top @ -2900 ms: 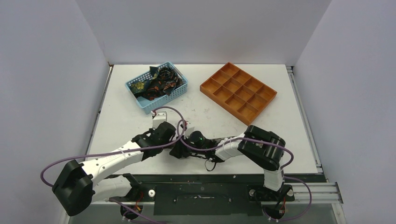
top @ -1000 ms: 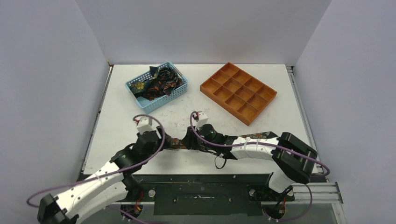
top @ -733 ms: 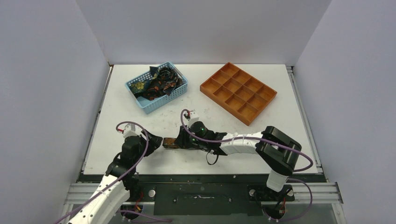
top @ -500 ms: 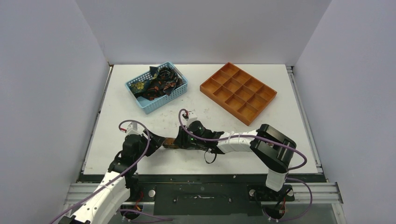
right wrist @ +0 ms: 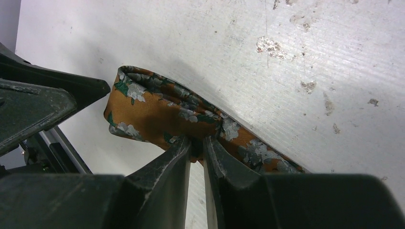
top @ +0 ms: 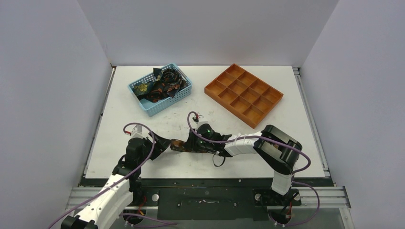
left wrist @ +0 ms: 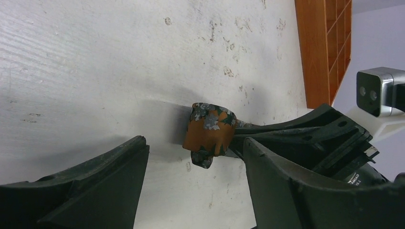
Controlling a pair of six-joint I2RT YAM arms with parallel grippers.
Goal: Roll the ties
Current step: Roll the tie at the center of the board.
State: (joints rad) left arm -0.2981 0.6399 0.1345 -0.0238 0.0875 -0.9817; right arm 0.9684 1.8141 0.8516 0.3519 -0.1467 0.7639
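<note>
Pinching the tie (right wrist: 162, 107) just behind its rolled end with our right gripper (right wrist: 197, 143), we find that roll just ahead of the spread fingers (left wrist: 95, 186) of the left gripper (left wrist: 194, 143).

Both of my arms share one build: white tubular links set between bulky black joint housings, on the left arm (top: 109, 194) and the right arm (top: 240, 144) alike. A thin purple cable (top: 151, 141) loops loose around the left wrist. A second purple cable (top: 189, 120) arcs over the right wrist, where I can see a small green light (top: 208, 129). Through the left wrist camera, my left fingers (left wrist: 90, 188) are broad, matte-black wedges. The right wrist's camera housing (left wrist: 379, 90) is a silver box with two dark lenses on a white bracket. My right fingers (right wrist: 160, 179) are dark grey, tapered, and scuffed pale along their edges.
</note>
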